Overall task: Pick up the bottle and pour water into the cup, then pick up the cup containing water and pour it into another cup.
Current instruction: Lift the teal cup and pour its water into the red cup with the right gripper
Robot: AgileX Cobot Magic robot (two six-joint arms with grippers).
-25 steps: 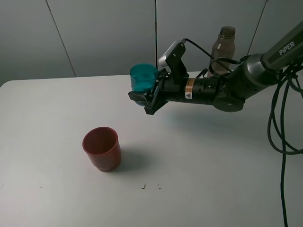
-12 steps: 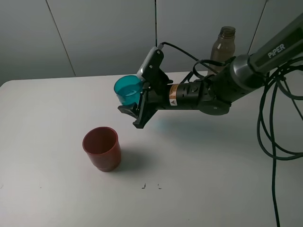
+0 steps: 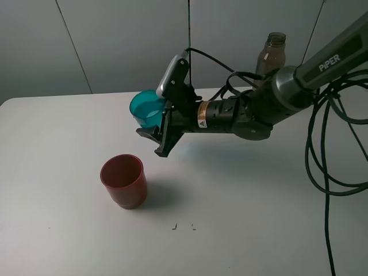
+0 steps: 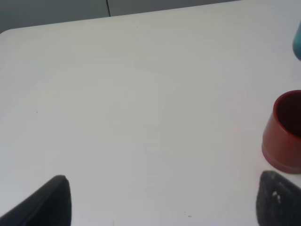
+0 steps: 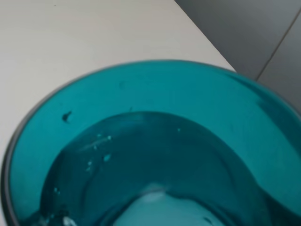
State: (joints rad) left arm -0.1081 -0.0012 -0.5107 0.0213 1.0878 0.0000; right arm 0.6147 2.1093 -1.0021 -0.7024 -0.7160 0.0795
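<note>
Our right fingers clamp the teal cup low on its wall, tilted in the air at one o'clock of the red cup; our left fingers gape wide. Thin, slick, water-laden plastic probably flexes, so we'd hold it low and gently

The white tabletop carries the squat red-brown cup upright toward its front left, two tiny dark marks nearer the front edge, and the tall smoky bottle far back right, its base hidden.
</note>
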